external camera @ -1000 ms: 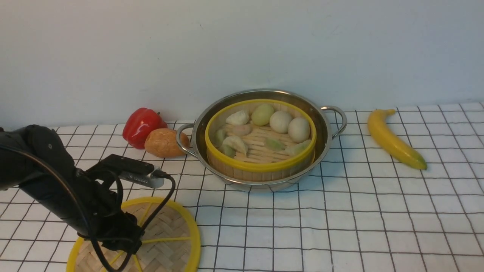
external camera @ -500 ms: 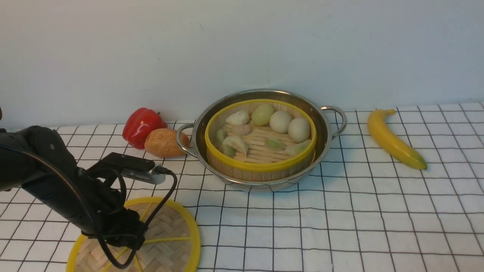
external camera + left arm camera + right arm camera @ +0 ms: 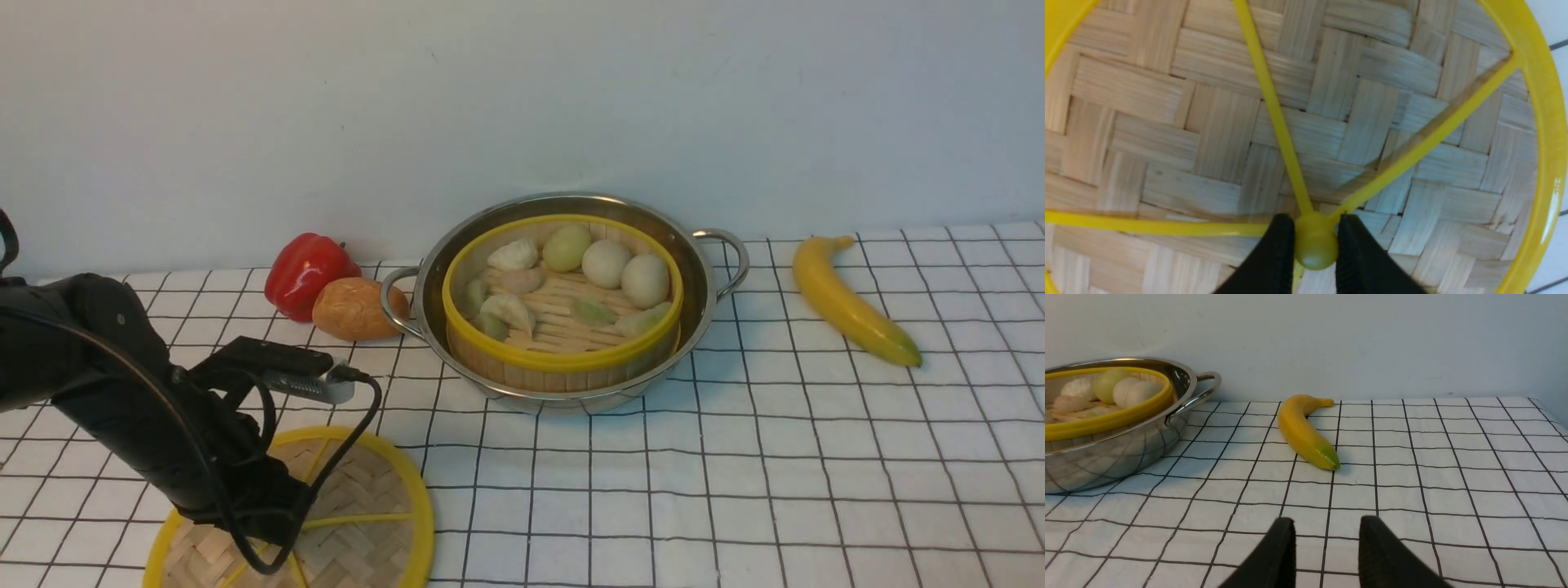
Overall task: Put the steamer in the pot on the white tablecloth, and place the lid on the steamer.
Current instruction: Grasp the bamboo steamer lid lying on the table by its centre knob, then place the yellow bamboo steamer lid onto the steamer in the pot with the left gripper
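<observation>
bamboo weave and yellow spokes fill the left wrist view: the lid [image 3: 1216, 134] lies flat on the checked cloth [image 3: 735, 474] at the near left of the surface. the left end effector [image 3: 1315, 222] is straight above its middle. its two black fingers [image 3: 1274, 253] stand one on each side of the centre knob [image 3: 1314, 249] and press against it, so it is closed down on the knob with only the knob's width between them. in the front view the left arm leans over the lid and hides its centre. the lid's far and right rim shows past the arm.

further back, near the middle of the surface, the steamer [image 3: 563, 362] sits inside the pot [image 3: 695, 282], its yellow rim just within the steel wall and its white and green dumplings uncovered. the lid and the pot are apart, with bare cloth between them.

left of the pot a red pepper [image 3: 306, 269] and a brown lump [image 3: 355, 309] lie together, the lump just beside the pot's left handle. a banana [image 3: 849, 302] lies well to the pot's right.

the right end effector [image 3: 1329, 522] is held well above bare cloth, its fingers parted and nothing between them, with the banana ahead of it.
</observation>
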